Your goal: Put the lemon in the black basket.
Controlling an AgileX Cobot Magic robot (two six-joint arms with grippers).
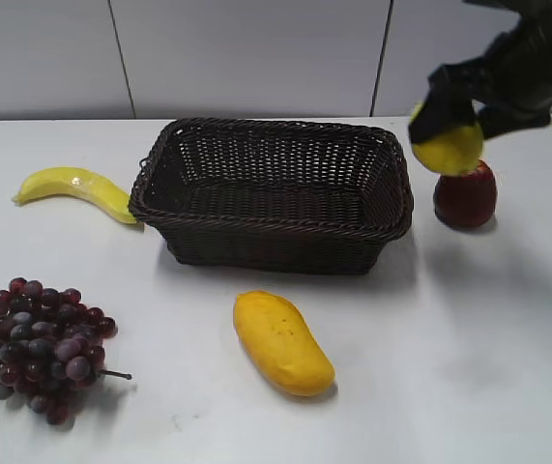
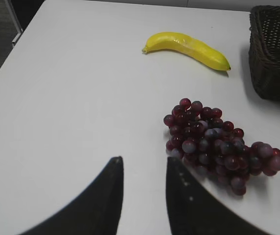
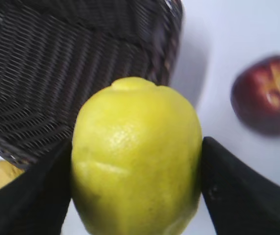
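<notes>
My right gripper (image 1: 454,121) is shut on the lemon (image 1: 448,150), a pale greenish-yellow oval fruit, and holds it in the air just right of the black basket (image 1: 274,224) and above a red apple. In the right wrist view the lemon (image 3: 137,159) fills the space between the two black fingers (image 3: 137,169), with the basket's corner (image 3: 56,73) beyond it to the left. The basket looks empty. My left gripper (image 2: 143,164) is open and empty above the table, just left of the grapes; it is not seen in the exterior view.
A red apple (image 1: 465,193) stands right of the basket and shows in the right wrist view (image 3: 267,95). A banana (image 1: 77,189) lies left of the basket. A mango (image 1: 280,340) lies in front of it. Purple grapes (image 1: 34,348) lie at front left.
</notes>
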